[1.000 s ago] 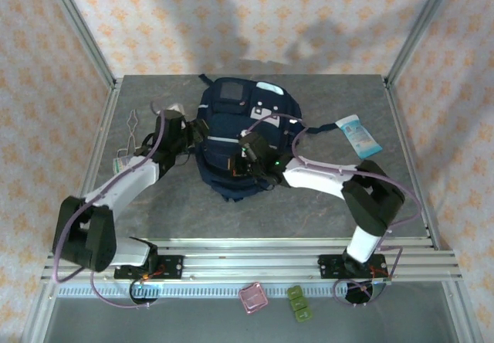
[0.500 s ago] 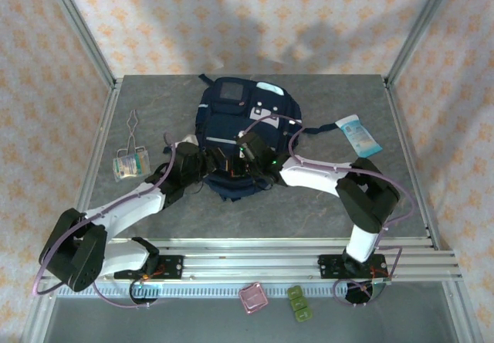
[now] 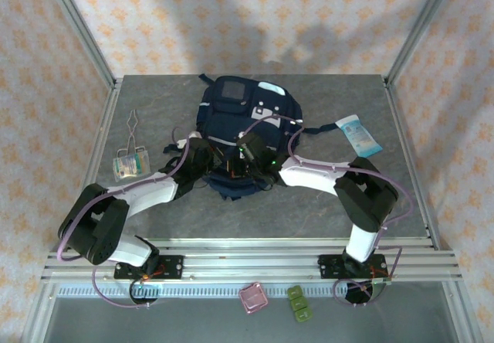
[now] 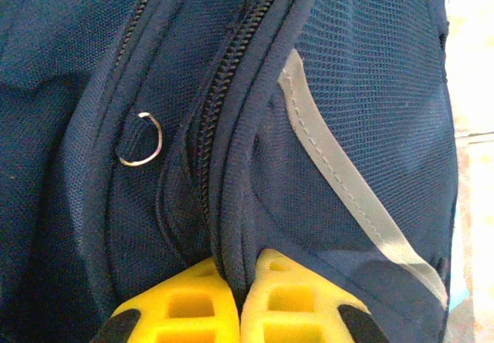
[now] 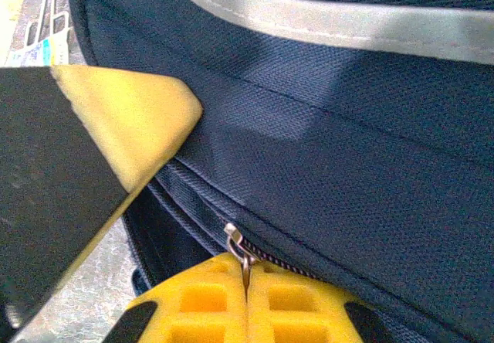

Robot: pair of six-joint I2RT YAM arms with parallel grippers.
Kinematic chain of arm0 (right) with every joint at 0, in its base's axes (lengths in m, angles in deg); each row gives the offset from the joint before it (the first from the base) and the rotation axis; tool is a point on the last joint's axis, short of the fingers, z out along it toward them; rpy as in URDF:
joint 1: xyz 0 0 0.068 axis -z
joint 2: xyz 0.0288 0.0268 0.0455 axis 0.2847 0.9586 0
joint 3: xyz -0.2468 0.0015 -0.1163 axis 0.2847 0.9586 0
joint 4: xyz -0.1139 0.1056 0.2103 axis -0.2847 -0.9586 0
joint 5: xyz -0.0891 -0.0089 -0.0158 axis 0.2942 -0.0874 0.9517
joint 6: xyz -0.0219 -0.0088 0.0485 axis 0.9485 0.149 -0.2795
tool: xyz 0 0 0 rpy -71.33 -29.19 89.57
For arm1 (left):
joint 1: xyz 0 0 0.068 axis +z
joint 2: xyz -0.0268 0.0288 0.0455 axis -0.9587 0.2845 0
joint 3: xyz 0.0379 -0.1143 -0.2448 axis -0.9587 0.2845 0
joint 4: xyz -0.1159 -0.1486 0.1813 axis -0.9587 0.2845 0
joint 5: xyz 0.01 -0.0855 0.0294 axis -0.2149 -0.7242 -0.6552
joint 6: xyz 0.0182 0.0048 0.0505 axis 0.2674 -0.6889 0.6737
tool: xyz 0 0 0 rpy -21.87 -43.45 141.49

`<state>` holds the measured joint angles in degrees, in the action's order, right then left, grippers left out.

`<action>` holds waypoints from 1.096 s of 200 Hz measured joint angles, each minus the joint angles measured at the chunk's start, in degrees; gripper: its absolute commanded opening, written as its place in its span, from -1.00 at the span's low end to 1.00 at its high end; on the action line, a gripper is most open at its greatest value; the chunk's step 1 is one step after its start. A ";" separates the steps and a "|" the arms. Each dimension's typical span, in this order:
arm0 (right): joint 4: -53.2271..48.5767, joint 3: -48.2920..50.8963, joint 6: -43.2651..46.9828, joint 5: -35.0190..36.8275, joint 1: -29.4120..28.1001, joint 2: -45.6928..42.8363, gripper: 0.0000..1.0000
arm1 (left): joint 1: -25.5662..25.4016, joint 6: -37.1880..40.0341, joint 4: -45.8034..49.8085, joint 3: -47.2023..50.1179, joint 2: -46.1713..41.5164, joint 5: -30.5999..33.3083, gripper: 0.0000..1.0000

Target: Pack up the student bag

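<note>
While the student bag (image 3: 231,119) lies slumped mid-table (image 3: 324,212), the left gripper (image 4: 239,285) pinches its soft zipper seam (image 4: 224,165) and the right gripper (image 5: 247,293) clamps the metal zipper pull (image 5: 239,246). The limp fabric probably needs holding taut.

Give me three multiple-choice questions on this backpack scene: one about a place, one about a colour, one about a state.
1. Where does the light-blue packet lie? A right of the backpack; B left of it; C on it.
2. The finger pads are: A red; B yellow; C white.
3. The right gripper is: A open; B shut on a strap; C shut on the zipper pull.
Answers: A, the top view shows it there; B, both wrist views; C, the metal pull sits pinched between its pads.
</note>
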<state>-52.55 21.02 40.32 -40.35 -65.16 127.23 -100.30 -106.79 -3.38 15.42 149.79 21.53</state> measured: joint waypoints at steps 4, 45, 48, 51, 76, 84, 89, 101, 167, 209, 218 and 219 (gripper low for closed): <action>0.00 0.00 0.22 0.20 -0.04 0.00 -1.00 | 0.09 -0.02 -0.11 -0.04 0.00 -0.09 -1.00; -0.39 2.73 1.68 3.91 0.11 -1.99 -1.00 | 1.88 0.87 0.00 -0.15 -0.24 -2.58 -1.00; -0.37 3.30 1.79 4.15 0.26 -2.45 -1.00 | 2.12 0.94 0.04 -0.15 -0.31 -2.86 -1.00; -0.48 3.87 1.92 4.37 0.42 -2.95 -1.00 | 2.36 1.11 0.09 -0.15 -0.37 -3.15 -1.00; -1.68 9.51 2.58 5.84 3.10 -8.26 -1.00 | 5.01 2.82 0.55 -0.31 -0.90 -4.61 -1.00; -2.36 11.21 2.82 6.21 4.02 -9.94 -1.00 | 5.88 3.45 0.87 -0.59 -0.92 -4.98 -1.00; -2.95 12.15 2.89 6.60 4.52 -10.91 -1.00 | 6.54 3.93 1.14 -0.85 -0.92 -5.38 -1.00; -3.52 13.53 3.28 7.19 5.20 -12.50 -1.00 | 7.89 5.35 2.58 -2.03 -0.74 -6.54 -1.00; -2.75 7.28 3.41 8.48 1.42 -8.70 -1.00 | 12.07 14.25 12.39 -18.51 8.15 -7.23 -0.36; -2.10 0.59 2.40 4.35 0.02 -1.88 -1.00 | 12.74 14.05 10.14 -15.85 3.02 -7.32 -0.10; -1.88 -0.22 2.34 3.87 0.00 -1.14 -1.00 | 12.33 13.40 9.60 -13.05 0.50 -7.54 -0.09; -1.88 -0.33 2.32 3.76 0.00 -1.05 -1.00 | 12.15 13.18 9.51 -12.52 0.04 -7.63 -0.09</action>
<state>-54.43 20.69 42.63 -36.59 -65.16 126.18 -88.15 -93.61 6.13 2.90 149.83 13.90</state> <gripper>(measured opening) 0.040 0.449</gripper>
